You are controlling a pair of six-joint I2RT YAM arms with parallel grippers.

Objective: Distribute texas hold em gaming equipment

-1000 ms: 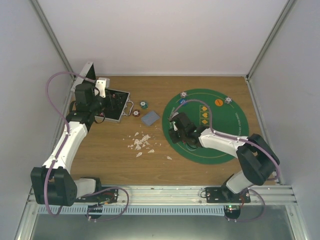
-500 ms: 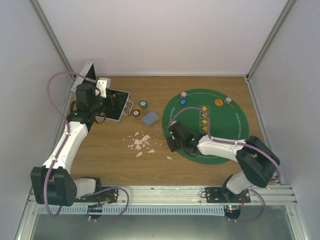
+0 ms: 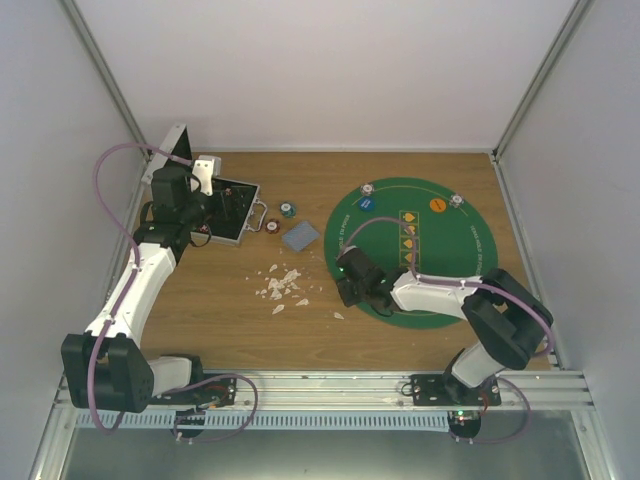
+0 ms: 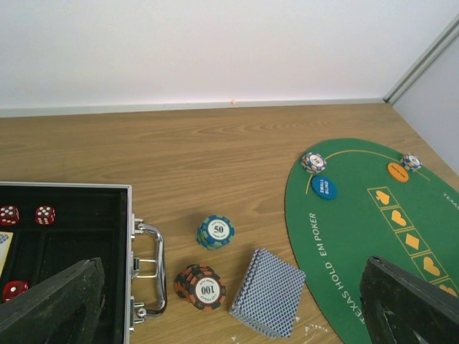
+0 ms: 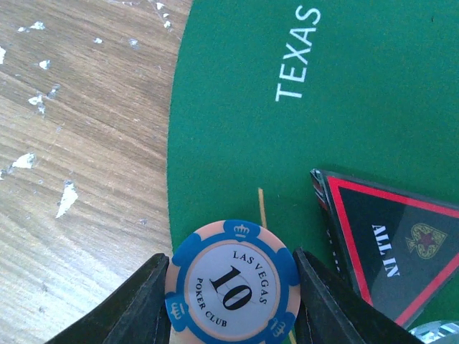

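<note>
My right gripper is shut on a blue-and-peach "10" poker chip, held low over the left edge of the green mat. Just right of the chip lies the red-black triangular "ALL IN" token. My left gripper hangs open above the case's edge with nothing between its fingers. Below it sit a blue-green "50" chip stack, a red-black "100" stack and the blue-backed card deck. On the mat are a blue button, an orange button and two chips.
An open metal case with red dice lies at the left, handle toward the chips. White crumbled scraps litter the wood in front of the deck, left of the mat. Walls close in the table on three sides.
My right arm has carried the chip from the mat's left middle toward its near-left edge. The left arm has not moved.
</note>
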